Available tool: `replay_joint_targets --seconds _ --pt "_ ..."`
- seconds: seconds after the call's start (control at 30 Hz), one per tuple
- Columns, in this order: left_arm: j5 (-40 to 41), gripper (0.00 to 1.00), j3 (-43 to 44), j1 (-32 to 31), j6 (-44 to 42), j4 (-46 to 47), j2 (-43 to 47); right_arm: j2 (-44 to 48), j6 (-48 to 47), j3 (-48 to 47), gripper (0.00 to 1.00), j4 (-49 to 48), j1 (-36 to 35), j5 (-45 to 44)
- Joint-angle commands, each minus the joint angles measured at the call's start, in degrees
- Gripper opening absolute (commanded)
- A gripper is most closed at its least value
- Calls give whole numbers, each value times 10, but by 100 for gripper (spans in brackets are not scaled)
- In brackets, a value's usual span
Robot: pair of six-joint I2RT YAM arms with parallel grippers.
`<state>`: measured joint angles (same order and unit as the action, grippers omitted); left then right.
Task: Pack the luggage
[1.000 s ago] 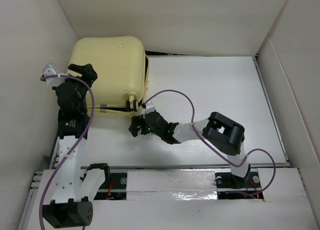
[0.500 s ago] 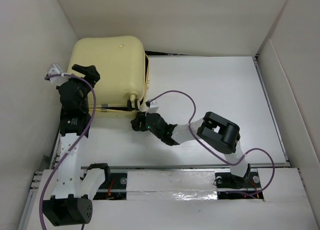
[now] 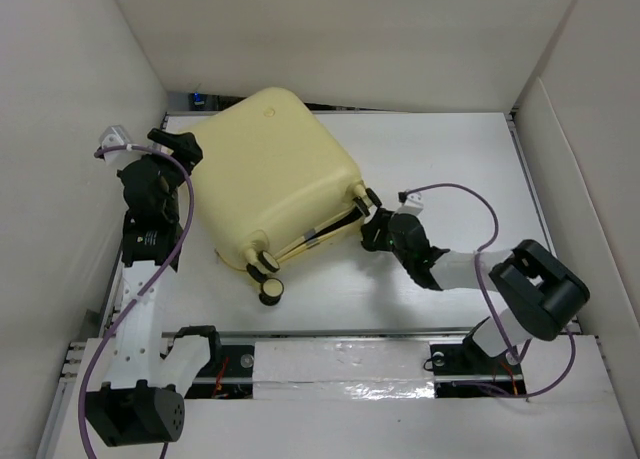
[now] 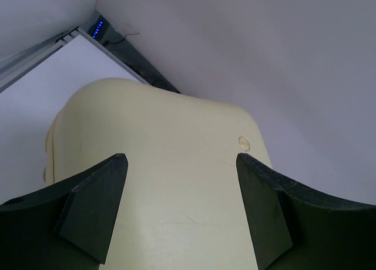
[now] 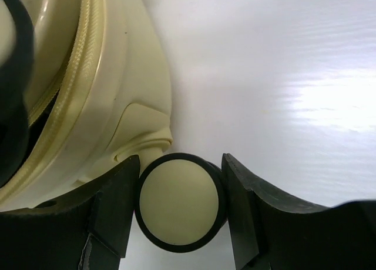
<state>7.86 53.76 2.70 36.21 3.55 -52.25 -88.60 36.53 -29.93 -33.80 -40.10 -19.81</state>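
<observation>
Table: white table (image 3: 450, 149) boxed in by pale walls (image 3: 350, 39).
Luggage: luggage (image 3: 270, 174) lies flat and skewed on the table's left half, wheels toward the arms.
Right gripper: right gripper (image 5: 180, 161) is clamped partway on one cream wheel (image 5: 179, 202), both fingers against its black rim.
Left gripper: left gripper (image 4: 181, 164) has its jaws spread wide over the shell's far left corner, gripping nothing.

The luggage (image 3: 270, 169) has a smooth, faintly glossy plastic shell; the table (image 3: 450, 149) is smooth, slightly shiny.
</observation>
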Motion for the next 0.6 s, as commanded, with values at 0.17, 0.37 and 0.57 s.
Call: replay_joint_targets --seconds 0.17,0.37,0.57 --pt "22 75 59 1 4 -21 -87 160 -32 -7 59 74 111 21" --pt "13 77 192 26 -9 -30 -249 286 -81 -67 71 234 96 55" --pt "-29 77 370 43 -53 -112 -450 306 -81 -31 1 251 37 103"
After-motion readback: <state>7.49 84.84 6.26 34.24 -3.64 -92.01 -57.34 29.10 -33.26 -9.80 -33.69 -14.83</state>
